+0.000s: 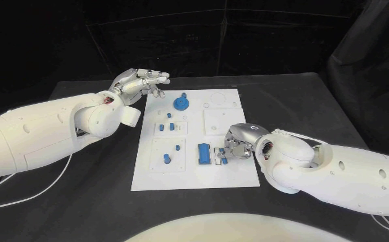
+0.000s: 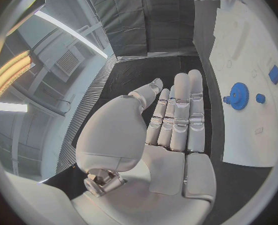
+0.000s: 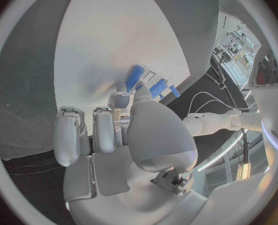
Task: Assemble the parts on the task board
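R hand (image 1: 236,142) fingers curled onto small blue blocks (image 1: 220,155); grip unclear; L hand (image 1: 143,83) flat, empty.

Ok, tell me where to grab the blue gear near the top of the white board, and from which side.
Probably best from above, by the raised hub at the middle of the blue gear. It lies flat on the white board, so its toothed rim offers little to pinch. The left hand hovers open just beside it, closest for the job.
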Tool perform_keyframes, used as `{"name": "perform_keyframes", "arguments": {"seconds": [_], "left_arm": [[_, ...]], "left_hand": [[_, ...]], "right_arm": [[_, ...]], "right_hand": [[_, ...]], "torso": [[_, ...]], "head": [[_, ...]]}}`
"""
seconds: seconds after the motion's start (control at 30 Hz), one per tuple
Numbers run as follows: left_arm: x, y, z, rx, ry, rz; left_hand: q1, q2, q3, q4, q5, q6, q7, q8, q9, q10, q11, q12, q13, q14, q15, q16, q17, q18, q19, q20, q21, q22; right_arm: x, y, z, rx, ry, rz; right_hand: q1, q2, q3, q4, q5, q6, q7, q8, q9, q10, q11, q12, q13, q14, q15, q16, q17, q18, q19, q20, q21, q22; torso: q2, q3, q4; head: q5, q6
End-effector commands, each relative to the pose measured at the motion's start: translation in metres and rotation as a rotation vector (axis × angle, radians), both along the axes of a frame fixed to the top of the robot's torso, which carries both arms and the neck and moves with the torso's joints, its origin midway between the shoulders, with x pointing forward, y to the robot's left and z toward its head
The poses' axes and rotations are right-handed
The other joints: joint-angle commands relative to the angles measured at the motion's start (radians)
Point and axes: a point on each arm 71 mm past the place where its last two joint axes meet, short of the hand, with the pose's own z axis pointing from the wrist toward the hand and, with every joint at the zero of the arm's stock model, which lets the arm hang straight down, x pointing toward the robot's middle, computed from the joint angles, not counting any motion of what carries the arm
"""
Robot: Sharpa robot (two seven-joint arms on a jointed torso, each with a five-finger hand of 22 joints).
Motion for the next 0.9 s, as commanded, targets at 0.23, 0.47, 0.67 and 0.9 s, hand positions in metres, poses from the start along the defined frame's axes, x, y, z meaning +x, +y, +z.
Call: {"name": "perform_keyframes", "arguments": {"seconds": [0.23,0.47,0.67,0.9], "left_arm": [[-0.0003,-0.0005,0.0010,-0.009,0.001,-0.012],[0.0000,-0.0003,0.0008,-0.008,0.002,-0.012],[0.0001,-0.0005,0.0005,-0.008,0.003,-0.012],[-0.0001,-0.0003,0.0004,-0.008,0.004,-0.012]], "left_hand": [[0.007,-0.001,-0.004,0.001,0.002,-0.003,0.004,0.005,-0.001,-0.006,-0.002,0.003,-0.001,-0.004,-0.004,-0.005,-0.001,0.013,0.005,0.001,-0.007,-0.001],[0.007,-0.001,-0.005,0.001,0.002,-0.003,0.004,0.005,-0.001,-0.006,-0.002,0.004,-0.001,-0.004,-0.004,-0.005,-0.002,0.012,0.005,0.002,-0.008,-0.001],[0.007,-0.001,-0.005,0.001,0.002,-0.003,0.004,0.005,-0.001,-0.006,-0.002,0.004,-0.001,-0.004,-0.004,-0.005,-0.002,0.012,0.005,0.002,-0.008,-0.001],[0.007,-0.001,-0.005,0.001,0.002,-0.003,0.004,0.005,-0.001,-0.006,-0.002,0.004,-0.001,-0.004,-0.004,-0.005,-0.002,0.012,0.005,0.002,-0.008,-0.001]], "right_arm": [[-0.0013,-0.0047,0.0021,-0.035,-0.025,0.014],[-0.0026,-0.0062,0.0039,-0.020,-0.032,0.012],[-0.0027,-0.0081,0.0041,-0.014,-0.030,0.007],[-0.0024,-0.0091,0.0029,-0.090,-0.048,0.049]], "right_hand": [[0.027,0.005,-0.001,-0.021,-0.022,0.003,-0.001,0.007,0.008,0.003,-0.003,-0.008,-0.006,0.053,-0.010,0.001,-0.003,0.004,0.014,-0.009,0.004,0.151],[0.020,0.005,-0.011,-0.021,-0.051,-0.004,0.003,0.008,0.014,-0.001,0.000,-0.019,-0.011,0.051,-0.008,-0.004,-0.009,0.005,0.011,-0.008,0.000,0.148],[0.015,0.006,-0.015,-0.019,-0.061,-0.006,0.004,0.008,0.017,-0.002,0.001,-0.023,-0.013,0.051,-0.007,-0.005,-0.010,0.005,0.010,-0.007,-0.001,0.147],[0.041,-0.002,-0.022,-0.042,-0.072,-0.039,0.016,-0.004,0.019,-0.043,0.011,-0.104,-0.065,0.040,0.000,-0.035,-0.048,0.014,-0.015,-0.002,-0.028,0.117]], "torso": [[0.000,0.0011,0.0000],[0.001,0.0012,-0.0005],[0.000,0.0006,-0.0002],[0.001,-0.0004,-0.0008]], "head": [[-0.001,0.000],[-0.003,0.001],[-0.005,0.001],[-0.006,-0.001]]}}
